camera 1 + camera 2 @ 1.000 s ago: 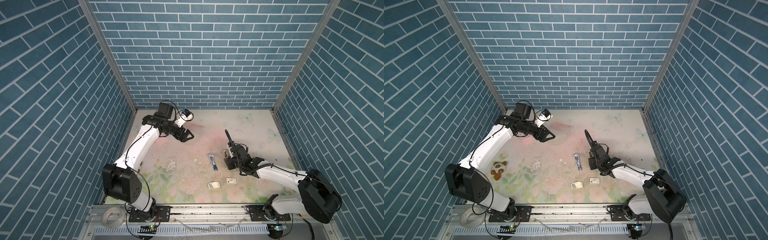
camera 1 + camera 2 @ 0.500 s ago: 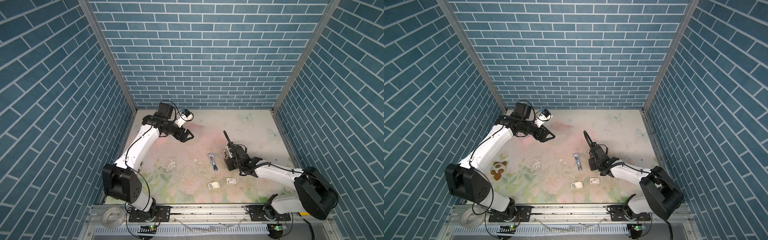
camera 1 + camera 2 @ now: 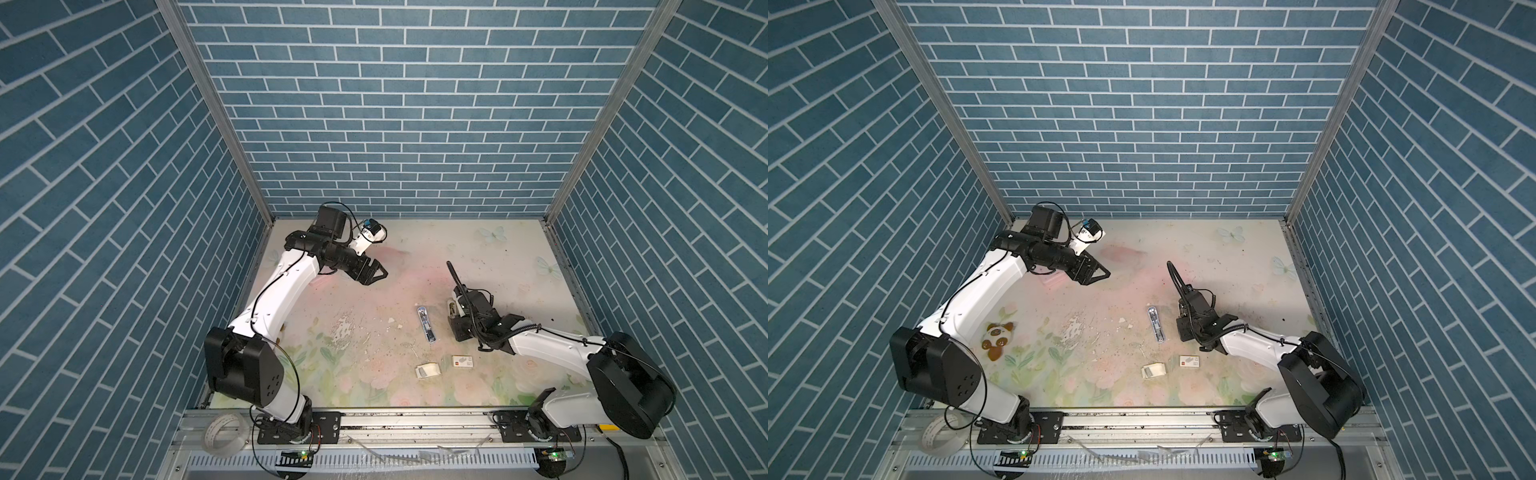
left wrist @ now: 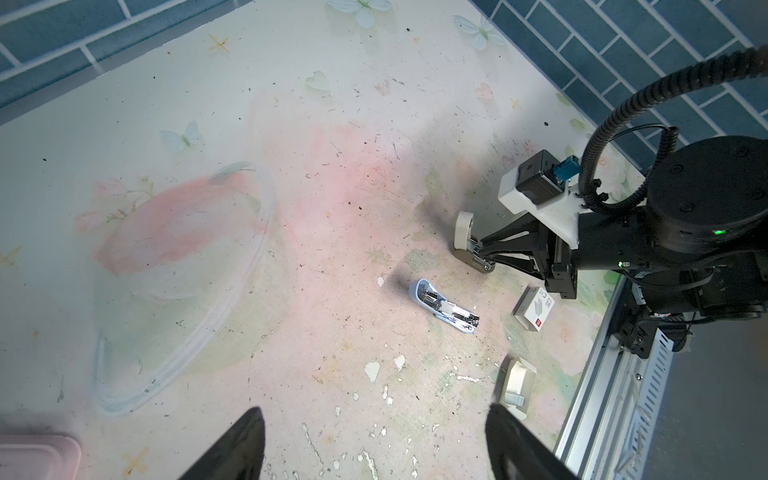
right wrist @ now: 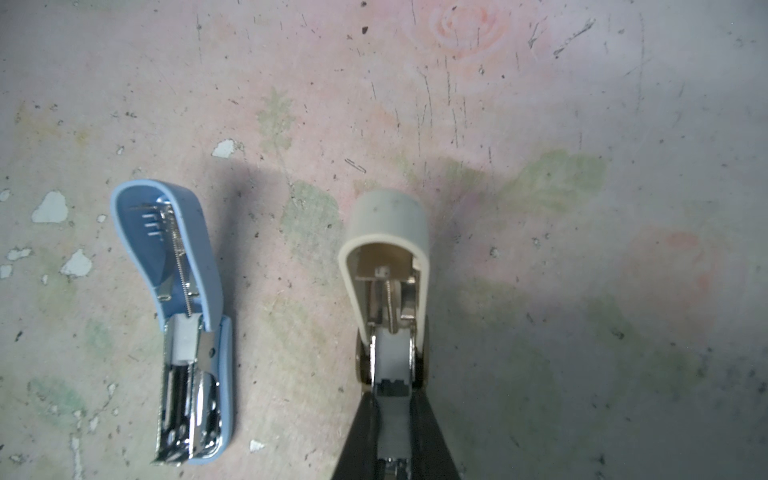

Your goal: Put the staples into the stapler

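Observation:
My right gripper [image 5: 392, 415] is shut on a strip of staples at the metal rail of a cream stapler [image 5: 388, 232] whose lid is swung open; it rests low on the table right of centre [image 3: 454, 306] [image 3: 1182, 309]. A blue stapler [image 5: 183, 316] lies opened flat on the table just beside it [image 3: 424, 324] [image 4: 444, 305]. The staples [image 4: 515, 399], dark-grey strips in a small white cardboard tray [image 3: 428, 370] [image 3: 1153, 370], lie nearer the front edge. My left gripper [image 3: 376, 272] [image 4: 374, 409] hovers open and empty at the back left, far from both staplers.
A white sleeve with a red mark [image 3: 462, 361] [image 4: 534, 307] lies next to the tray. A clear plastic lid [image 4: 257, 249] and a pink box [image 4: 37, 457] sit under the left arm. Brick walls enclose three sides; a metal rail [image 3: 374, 419] runs along the front.
The right arm has barely moved with the strip of staples in it. The left arm has not moved.

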